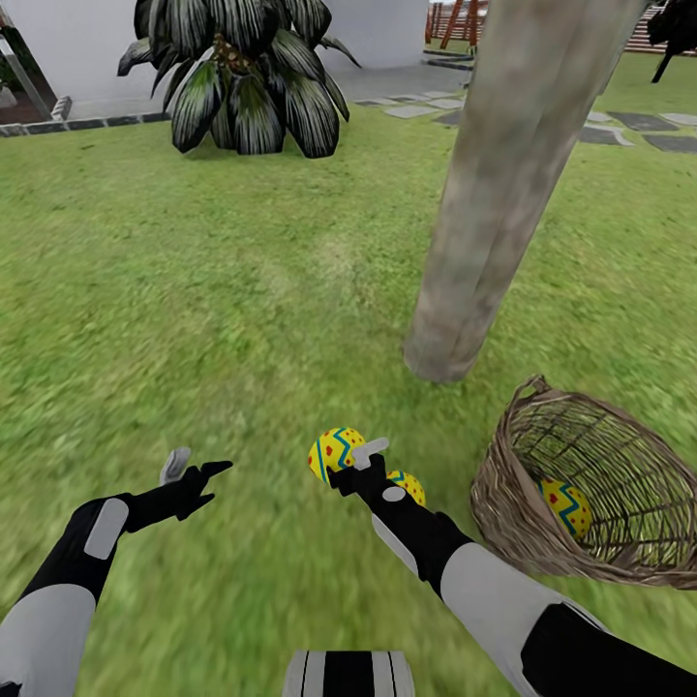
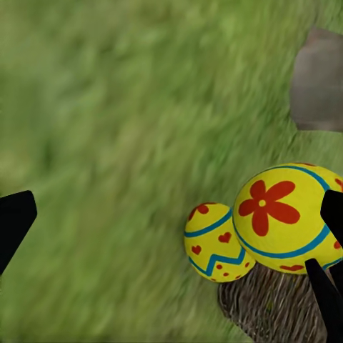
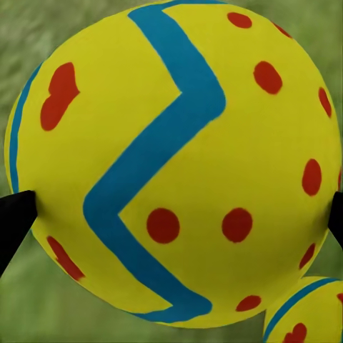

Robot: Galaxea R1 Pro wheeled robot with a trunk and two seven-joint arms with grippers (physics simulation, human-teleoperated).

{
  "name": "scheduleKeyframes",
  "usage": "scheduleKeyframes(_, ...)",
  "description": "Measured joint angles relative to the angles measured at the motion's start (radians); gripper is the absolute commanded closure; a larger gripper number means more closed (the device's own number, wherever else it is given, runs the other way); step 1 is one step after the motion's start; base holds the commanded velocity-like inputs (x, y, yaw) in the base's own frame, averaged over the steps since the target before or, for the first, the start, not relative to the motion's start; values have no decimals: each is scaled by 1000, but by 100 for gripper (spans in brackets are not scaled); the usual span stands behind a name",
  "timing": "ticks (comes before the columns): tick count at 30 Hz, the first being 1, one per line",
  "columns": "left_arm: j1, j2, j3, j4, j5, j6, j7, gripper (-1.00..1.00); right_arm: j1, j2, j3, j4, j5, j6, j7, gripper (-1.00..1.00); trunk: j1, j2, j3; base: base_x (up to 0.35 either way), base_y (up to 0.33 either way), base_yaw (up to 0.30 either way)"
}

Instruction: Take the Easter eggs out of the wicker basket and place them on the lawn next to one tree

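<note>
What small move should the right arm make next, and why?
Probably lower the egg held in the right gripper to the lawn beside the second egg and open the fingers. Both sit close to the tree, and one egg remains in the basket. The left gripper is open and empty.

a spiky palm-like plant (image 1: 247,82) before a white wall (image 1: 87,44); grey stepping stones (image 1: 634,126), perhaps paving.
</note>
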Motion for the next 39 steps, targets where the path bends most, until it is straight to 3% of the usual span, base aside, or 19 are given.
scheduleKeyframes(24, 0, -2, -1, 0, 0, 0, 0, -100, 0, 0, 0, 0, 0, 0, 1, 100, 0, 0, -29, 0, 0, 0)
scheduleKeyframes(25, 0, -2, -1, 0, 0, 0, 0, -100, 1, 0, 0, 0, 0, 0, 0, -100, 0, 0, -29, 0, 0, 0)
scheduleKeyframes(30, 0, -2, -1, 0, 1, 0, 0, -100, 1, 0, 1, -1, 0, 0, -2, -100, 0, 0, -29, 0, 0, 0)
scheduleKeyframes(39, 0, -2, -1, 2, 2, 0, 0, -100, 1, 0, 0, -2, 0, 0, 0, -100, -4, 2, 5, 0, 0, 0)
